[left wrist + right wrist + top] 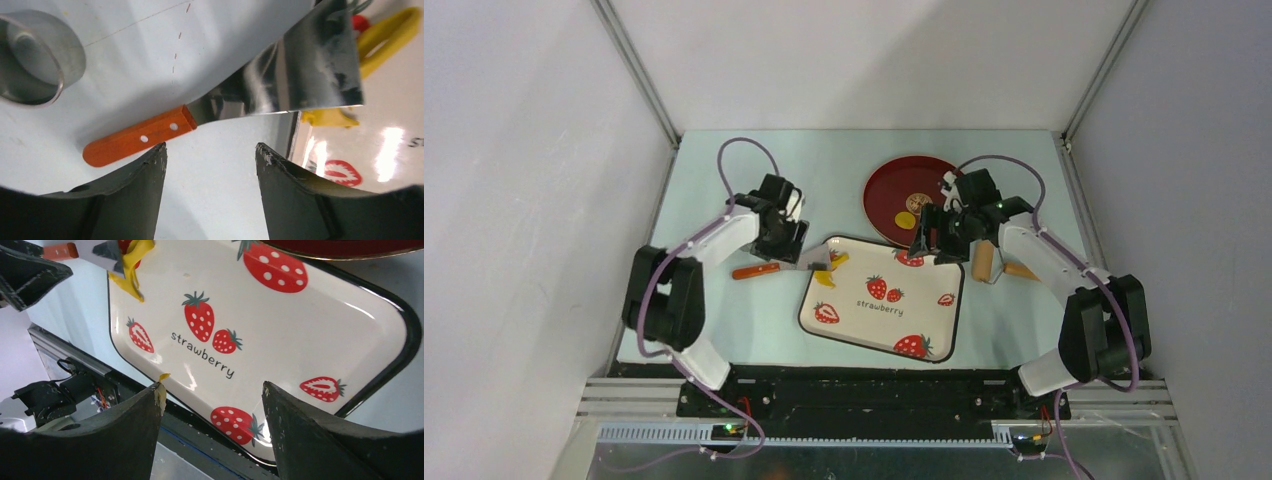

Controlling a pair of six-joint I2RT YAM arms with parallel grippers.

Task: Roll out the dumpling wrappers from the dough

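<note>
One small yellow dumpling wrapper (906, 220) lies on the red plate (894, 180). A crescent-shaped yellow dough scrap (828, 270) lies on the left corner of the strawberry tray (924, 310); it also shows in the left wrist view (387, 36) and the right wrist view (131, 267). My left gripper (796, 240) (210, 150) is open and empty above a scraper (295, 75). My right gripper (930, 238) (212, 387) is open over the tray's far edge, with a speck of yellow dough on one fingertip (160, 390).
The scraper's orange handle (756, 271) lies on the mat left of the tray, its blade touching the scrap. A wooden rolling pin (986, 262) lies right of the tray under my right arm. A metal ring cutter (30, 60) stands on the mat near the scraper.
</note>
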